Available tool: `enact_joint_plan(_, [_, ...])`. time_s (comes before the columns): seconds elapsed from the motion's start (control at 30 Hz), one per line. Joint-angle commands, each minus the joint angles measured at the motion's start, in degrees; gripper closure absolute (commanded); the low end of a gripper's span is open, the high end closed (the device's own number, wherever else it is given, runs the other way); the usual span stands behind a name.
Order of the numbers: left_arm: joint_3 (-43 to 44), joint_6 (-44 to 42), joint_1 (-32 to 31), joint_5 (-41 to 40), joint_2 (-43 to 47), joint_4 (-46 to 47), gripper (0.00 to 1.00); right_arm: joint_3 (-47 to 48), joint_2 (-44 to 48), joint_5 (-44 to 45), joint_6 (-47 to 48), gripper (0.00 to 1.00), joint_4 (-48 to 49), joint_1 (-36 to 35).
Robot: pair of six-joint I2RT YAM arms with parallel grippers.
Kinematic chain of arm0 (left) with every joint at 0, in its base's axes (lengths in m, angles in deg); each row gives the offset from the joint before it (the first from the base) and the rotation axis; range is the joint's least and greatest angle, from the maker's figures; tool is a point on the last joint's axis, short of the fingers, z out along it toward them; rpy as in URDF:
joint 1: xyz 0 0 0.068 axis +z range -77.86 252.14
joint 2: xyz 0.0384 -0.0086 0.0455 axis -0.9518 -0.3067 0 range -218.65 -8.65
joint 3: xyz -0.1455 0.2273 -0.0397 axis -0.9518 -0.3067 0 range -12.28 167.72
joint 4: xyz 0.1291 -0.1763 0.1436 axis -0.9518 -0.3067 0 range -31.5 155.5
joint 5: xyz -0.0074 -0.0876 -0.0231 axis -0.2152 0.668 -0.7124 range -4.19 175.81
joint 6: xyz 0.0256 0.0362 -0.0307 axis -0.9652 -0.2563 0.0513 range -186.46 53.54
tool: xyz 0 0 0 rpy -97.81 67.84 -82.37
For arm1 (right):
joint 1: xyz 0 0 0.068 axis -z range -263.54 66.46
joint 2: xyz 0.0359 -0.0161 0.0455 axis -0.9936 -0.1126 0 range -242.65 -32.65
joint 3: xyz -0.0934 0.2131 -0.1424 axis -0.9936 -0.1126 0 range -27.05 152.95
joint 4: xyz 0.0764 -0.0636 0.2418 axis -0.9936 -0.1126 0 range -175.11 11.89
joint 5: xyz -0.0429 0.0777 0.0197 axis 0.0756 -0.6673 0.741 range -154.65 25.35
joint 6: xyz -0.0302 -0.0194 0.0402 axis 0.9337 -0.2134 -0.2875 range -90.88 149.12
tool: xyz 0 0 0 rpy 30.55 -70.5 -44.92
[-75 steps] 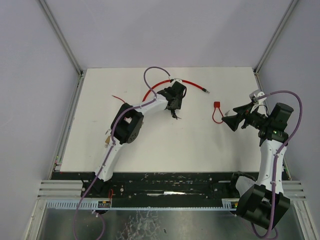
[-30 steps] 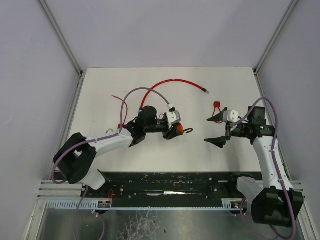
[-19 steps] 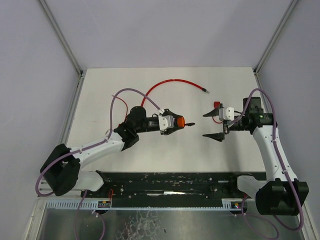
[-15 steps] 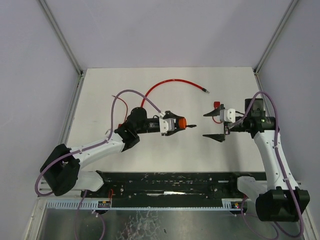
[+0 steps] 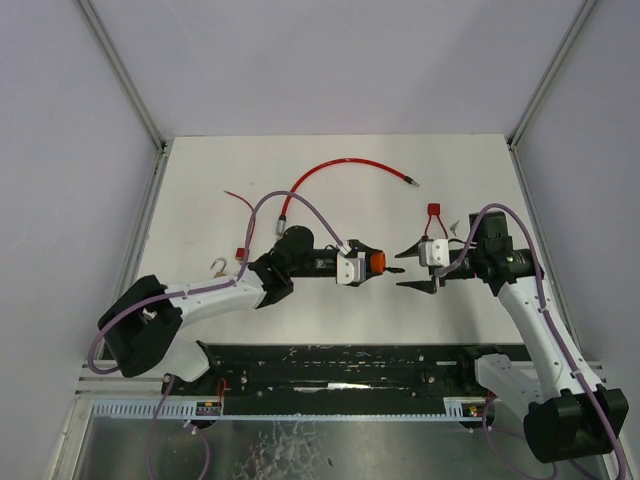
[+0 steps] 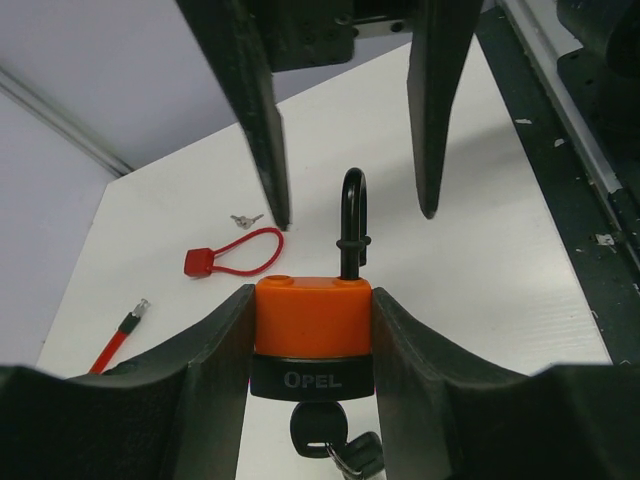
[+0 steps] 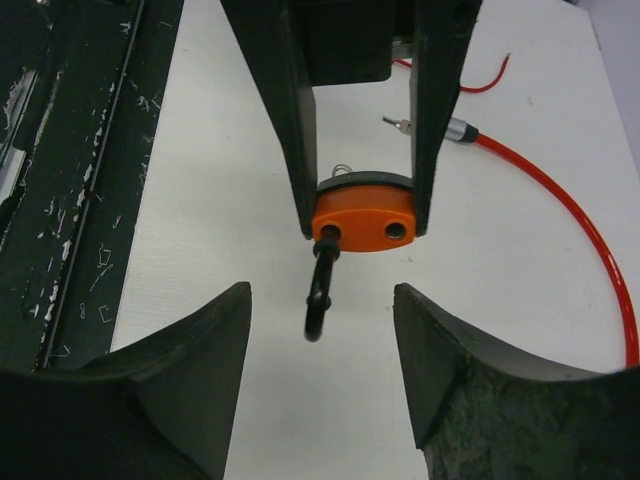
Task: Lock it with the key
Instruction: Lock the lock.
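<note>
An orange padlock (image 6: 312,315) with a black base sits squeezed between the fingers of my left gripper (image 6: 312,300), held above the table. Its black shackle (image 6: 352,215) stands swung open, one leg out of the body. A black key (image 6: 322,432) sticks in the lock's underside, with a second key hanging on its ring. From above, the padlock (image 5: 377,262) points right at my right gripper (image 5: 400,270). In the right wrist view that gripper (image 7: 320,295) is open and holds nothing. The shackle (image 7: 320,300) hangs in line with the gap between its fingers, a short way beyond them.
A long red cable (image 5: 350,165) with a metal end curves across the far table. A small red tag lock (image 5: 433,210) with a wire loop lies behind the right gripper, small silver keys (image 6: 245,218) beside it. A black rail (image 5: 330,365) runs along the near edge.
The left arm has carried the padlock to the right, toward the right gripper. The right gripper has moved left to face it and its jaws have narrowed.
</note>
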Motion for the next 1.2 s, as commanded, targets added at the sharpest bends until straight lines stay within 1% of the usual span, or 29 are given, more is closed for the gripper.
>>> enact_joint_plan(0.0, [0.0, -0.6, -0.1, -0.6, -0.3, 9.6, 1.0, -0.8, -0.5, 2.7, 1.1, 0.39, 1.7, -2.1])
enact_joint_plan(0.17, [-0.1, -0.1, 0.0, -0.3, -0.7, 9.5, 1.0, -0.8, -0.4, 2.8, 1.4, 0.5, 2.0, -2.9])
enact_joint_plan(0.27, [0.5, -0.1, -0.1, -0.1, -1.6, 8.8, 1.0, -0.9, 0.2, 2.0, 0.7, 0.55, 2.4, -3.1])
enact_joint_plan(0.37, [1.0, -0.1, 0.0, -0.2, -2.1, 7.6, 1.0, -1.2, 0.9, 3.2, 0.0, 0.61, 3.5, -3.1])
enact_joint_plan(0.43, [1.3, -0.1, 0.0, 0.0, -2.2, 7.1, 1.0, -1.4, 1.2, 3.3, -0.4, 0.67, 4.0, -3.2])
enact_joint_plan(0.53, [1.6, -0.1, 0.0, 0.4, -2.5, 6.7, 1.0, -1.4, 1.3, 2.9, -1.7, 0.83, 4.6, -3.4])
enact_joint_plan(0.57, [1.6, 0.0, -0.1, 0.6, -2.5, 6.7, 1.0, -1.4, 1.2, 3.2, -2.0, 0.86, 4.8, -3.5])
enact_joint_plan(0.63, [1.4, 1.2, 0.0, 0.7, -2.1, 7.0, 1.0, -1.7, 0.9, 3.7, -1.6, 0.86, 4.8, -3.7])
enact_joint_plan(0.67, [1.2, 1.7, 0.1, 0.7, -1.9, 7.1, 1.0, -1.9, 0.7, 3.7, -1.3, 0.79, 4.5, -3.8])
enact_joint_plan(0.7, [1.1, 1.9, 0.1, 0.8, -1.6, 7.1, 1.0, -2.1, 0.6, 3.6, -0.5, 0.67, 4.1, -4.0])
enact_joint_plan(0.73, [1.0, 1.9, 0.2, 0.8, -1.4, 7.1, 1.0, -2.4, 0.6, 3.5, -0.3, 0.59, 4.1, -4.0])
enact_joint_plan(0.77, [0.9, 2.2, 0.3, 1.0, -1.3, 7.1, 1.0, -2.5, 0.6, 3.5, -0.5, 0.56, 4.4, -4.1])
enact_joint_plan(0.83, [0.8, 2.9, 0.8, 1.7, -1.1, 7.6, 1.0, -2.2, 0.3, 4.0, -0.8, 0.56, 4.4, -4.0])
enact_joint_plan(0.87, [0.7, 3.2, 0.9, 2.1, -0.9, 8.0, 1.0, -2.1, 0.1, 4.3, -0.8, 0.56, 4.4, -4.0])
enact_joint_plan(0.9, [0.5, 3.4, 1.1, 2.5, -0.9, 8.3, 1.0, -2.1, 0.0, 4.5, -0.8, 0.59, 4.3, -4.1])
enact_joint_plan(0.97, [0.4, 3.8, 1.3, 2.8, -0.8, 8.7, 1.0, -2.0, -0.2, 4.9, -1.2, 0.67, 4.7, -4.2])
enact_joint_plan(1.07, [0.3, 4.4, 1.5, 3.1, -0.9, 8.9, 1.0, -1.9, -0.1, 6.1, -1.4, 0.72, 4.9, -4.6])
enact_joint_plan(1.1, [0.3, 4.7, 1.6, 3.3, -1.1, 9.1, 1.0, -2.0, 0.0, 6.5, -1.7, 0.73, 5.3, -4.7])
enact_joint_plan(1.13, [0.3, 4.9, 1.6, 3.5, -1.1, 9.2, 1.0, -2.0, 0.0, 6.6, -1.9, 0.77, 5.2, -4.8])
enact_joint_plan(1.17, [0.4, 5.1, 1.6, 3.6, -1.2, 9.3, 1.0, -1.7, 0.0, 6.2, -1.8, 0.86, 4.8, -4.9])
